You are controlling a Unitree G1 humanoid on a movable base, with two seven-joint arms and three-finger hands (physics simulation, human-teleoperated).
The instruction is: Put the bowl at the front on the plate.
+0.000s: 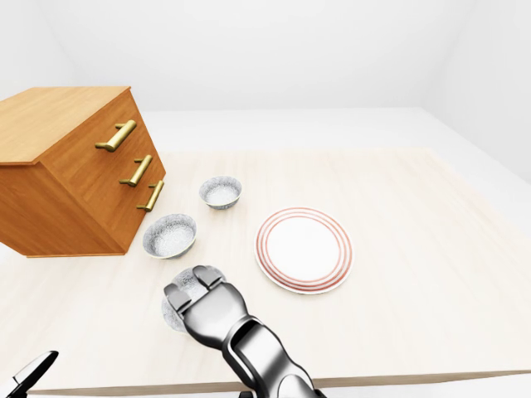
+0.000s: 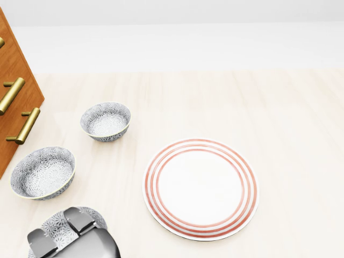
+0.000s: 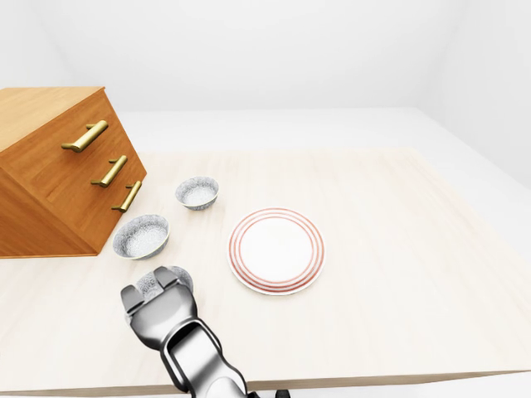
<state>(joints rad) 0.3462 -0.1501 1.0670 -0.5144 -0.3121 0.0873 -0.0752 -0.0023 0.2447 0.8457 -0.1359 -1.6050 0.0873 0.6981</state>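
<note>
The bowl (image 2: 97,217) at the bottom left of the head view is grey-patterned and sits on the table, mostly covered by my right hand (image 2: 58,227). Two silver fingers (image 2: 77,220) curl over its rim into the hollow; the thumb is hidden. The plate (image 2: 201,188), white with red rings, lies bare to the right of the bowl, a short gap away. A black-and-white sliver of my left hand (image 1: 25,373) shows at the bottom left corner of the left-eye view.
Two more patterned bowls (image 2: 43,173) (image 2: 106,121) stand in a row above the near one. A wooden drawer chest (image 1: 75,174) with brass handles stands at the left. The table's near edge (image 1: 415,378) runs along the bottom of the eye views.
</note>
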